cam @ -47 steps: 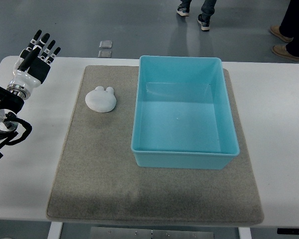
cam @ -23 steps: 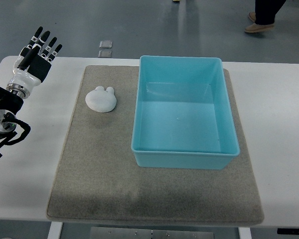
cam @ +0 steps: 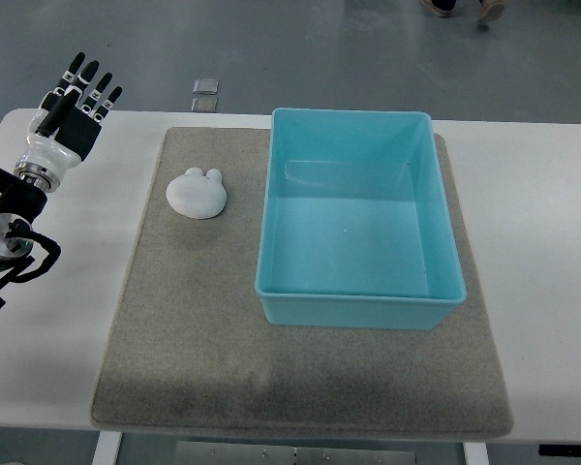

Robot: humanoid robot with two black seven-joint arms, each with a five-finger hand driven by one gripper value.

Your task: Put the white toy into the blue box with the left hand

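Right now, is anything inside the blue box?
Nothing: the blue box shows only its bare floor, with no part of it covered. The white toy lies outside on the grey mat; the left hand is open, away from it.

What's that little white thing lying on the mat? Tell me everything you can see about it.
The white toy is a small, rounded, matte lump with two little ear-like bumps on its far edge, perhaps soft or rubbery. It lies flat on the grey mat, just left of the empty blue box without touching it. Nothing holds it; the left robot hand is open, well off to its left.
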